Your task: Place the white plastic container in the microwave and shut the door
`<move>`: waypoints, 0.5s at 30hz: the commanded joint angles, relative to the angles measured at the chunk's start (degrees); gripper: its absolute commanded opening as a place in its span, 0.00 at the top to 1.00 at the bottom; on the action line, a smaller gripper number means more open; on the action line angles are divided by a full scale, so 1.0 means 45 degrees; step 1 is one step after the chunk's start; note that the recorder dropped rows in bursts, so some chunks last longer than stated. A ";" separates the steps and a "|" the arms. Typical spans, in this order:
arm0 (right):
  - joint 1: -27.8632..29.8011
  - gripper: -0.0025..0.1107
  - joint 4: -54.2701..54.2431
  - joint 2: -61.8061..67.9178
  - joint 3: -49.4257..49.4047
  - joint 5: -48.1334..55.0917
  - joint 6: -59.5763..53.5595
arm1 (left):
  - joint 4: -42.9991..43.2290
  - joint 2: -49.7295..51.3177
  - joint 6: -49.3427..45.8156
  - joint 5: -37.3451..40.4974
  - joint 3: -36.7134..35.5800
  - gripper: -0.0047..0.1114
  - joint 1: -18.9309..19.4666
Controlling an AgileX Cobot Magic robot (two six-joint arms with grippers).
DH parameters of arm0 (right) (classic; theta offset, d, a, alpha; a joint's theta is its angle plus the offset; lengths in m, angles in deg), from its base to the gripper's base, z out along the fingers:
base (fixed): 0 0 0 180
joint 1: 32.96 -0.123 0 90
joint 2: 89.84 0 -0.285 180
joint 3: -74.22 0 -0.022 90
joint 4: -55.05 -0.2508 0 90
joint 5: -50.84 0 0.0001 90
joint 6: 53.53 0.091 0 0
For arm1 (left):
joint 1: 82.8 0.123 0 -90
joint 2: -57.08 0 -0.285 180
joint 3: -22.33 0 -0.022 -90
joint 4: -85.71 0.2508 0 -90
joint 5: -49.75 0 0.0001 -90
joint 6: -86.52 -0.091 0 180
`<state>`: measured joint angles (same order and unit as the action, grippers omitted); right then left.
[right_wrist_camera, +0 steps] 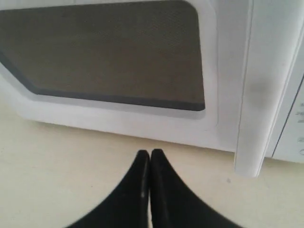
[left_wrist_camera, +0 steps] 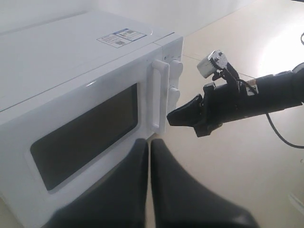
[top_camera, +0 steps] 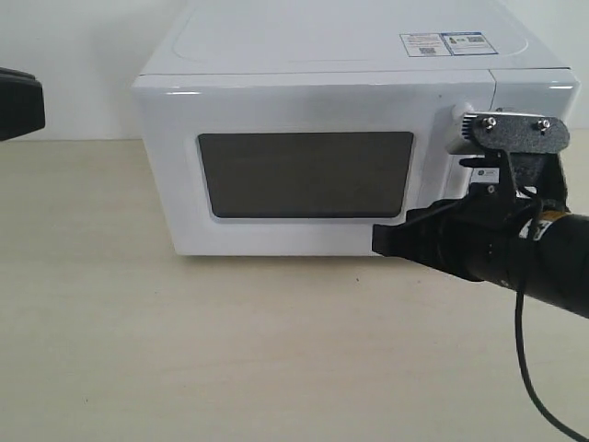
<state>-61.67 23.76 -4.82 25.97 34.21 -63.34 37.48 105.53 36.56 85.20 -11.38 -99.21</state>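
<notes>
clenched empty, the right fingers [right_wrist_camera: 141, 190] point at the closed door [top_camera: 304, 110] just beside its handle [left_wrist_camera: 160, 95]; left fingers [left_wrist_camera: 126, 194] likewise clenched.

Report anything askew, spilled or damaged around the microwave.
Nothing stands out. The microwave sits level on the table, its door flush shut, window unbroken, handle straight. No spill shows. The right gripper, shut, is near the handle's lower end. The white plastic container is not in view.

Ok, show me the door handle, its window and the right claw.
door handle [left_wrist_camera: 160, 97]: left wrist view, mid-bar.
window [top_camera: 306, 175]: exterior view, dark centre.
right claw [right_wrist_camera: 150, 154]: right wrist view, closed tips.
</notes>
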 commanded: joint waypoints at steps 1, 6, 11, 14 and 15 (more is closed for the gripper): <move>0.0051 0.98 0.0152 -0.1270 -0.0063 0.0902 -0.0588 | -0.0087 -0.0071 0.0119 0.0016 -0.0113 0.93 -0.0050; 0.0051 0.98 0.0152 -0.4328 -0.0063 0.1653 -0.2067 | -0.0087 -0.0071 0.0119 0.0016 -0.0113 0.93 -0.0050; 0.1204 0.98 0.0152 -0.7298 -0.0063 0.3105 -0.2833 | -0.0087 -0.0071 0.0119 0.0016 -0.0113 0.93 -0.0050; 0.2568 0.98 0.0115 -0.8782 -0.0063 0.4122 -0.2833 | -0.0087 -0.0071 0.0119 0.0016 -0.0113 0.93 -0.0050; 0.3006 0.98 0.0115 -0.9372 -0.0063 0.4523 -0.2833 | -0.0087 -0.0071 0.0119 -0.0004 -0.0113 0.93 -0.0050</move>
<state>-52.72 24.11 -41.87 25.89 49.91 -75.37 37.48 105.53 36.56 85.20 -11.38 -99.21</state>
